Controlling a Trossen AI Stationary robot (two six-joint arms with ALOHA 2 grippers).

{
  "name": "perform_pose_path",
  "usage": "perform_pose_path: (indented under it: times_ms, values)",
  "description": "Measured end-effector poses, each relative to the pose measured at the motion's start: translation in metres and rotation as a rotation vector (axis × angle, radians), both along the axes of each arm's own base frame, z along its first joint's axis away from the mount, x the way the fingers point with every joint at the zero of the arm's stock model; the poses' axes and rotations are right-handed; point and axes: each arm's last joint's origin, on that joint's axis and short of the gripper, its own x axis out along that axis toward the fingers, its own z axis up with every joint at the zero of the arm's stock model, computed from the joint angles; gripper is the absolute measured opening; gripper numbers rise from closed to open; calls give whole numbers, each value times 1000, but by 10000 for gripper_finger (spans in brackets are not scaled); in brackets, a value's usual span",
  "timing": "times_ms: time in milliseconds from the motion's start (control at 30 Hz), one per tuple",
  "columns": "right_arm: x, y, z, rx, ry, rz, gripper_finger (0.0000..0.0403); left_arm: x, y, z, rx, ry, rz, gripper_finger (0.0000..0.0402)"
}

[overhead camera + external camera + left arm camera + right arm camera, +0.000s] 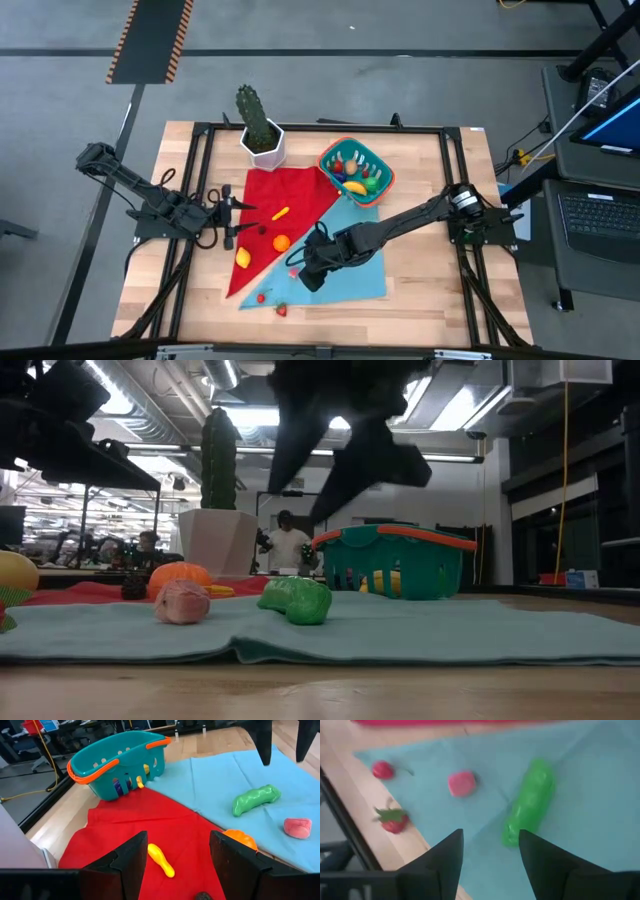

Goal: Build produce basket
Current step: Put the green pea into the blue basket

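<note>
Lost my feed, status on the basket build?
Right tool open over cucumber, empty. Left tool open, waiting above red cloth. Basket part-filled. Nothing blocking.

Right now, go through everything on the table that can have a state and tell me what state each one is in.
basket: upright, partly filled with produce
green cucumber: lying loose on the blue cloth
pink piece: loose on the blue cloth
orange: loose where the two cloths meet
right gripper: open, empty, above the cucumber
left gripper: open, empty, over the red cloth
</note>
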Motion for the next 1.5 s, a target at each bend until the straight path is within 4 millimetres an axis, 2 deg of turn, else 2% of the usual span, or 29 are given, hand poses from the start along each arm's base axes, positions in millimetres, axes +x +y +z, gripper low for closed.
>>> perform_pose_path:
  times_ms: [133, 533, 733, 1000, 1267, 1500]
  values:
    - [2, 0, -11, 16, 36, 7, 183, 0, 0, 0, 1, 3, 0, 204]
    - [7, -8, -18, -19, 40, 22, 173, 0, 0, 0, -5, 3, -2, 204]
    - [8, -8, -17, -55, 14, 93, 173, 0, 0, 0, -6, 2, -1, 204]
    - [10, -10, -16, -54, 1, 76, 174, 0, 0, 0, -7, 2, -1, 204]
    - [11, -13, -18, -70, 0, 44, 219, 0, 0, 0, -7, 2, -1, 204]
    - [14, -13, -37, -84, 48, 44, 241, 0, 0, -1, -5, 5, -1, 204]
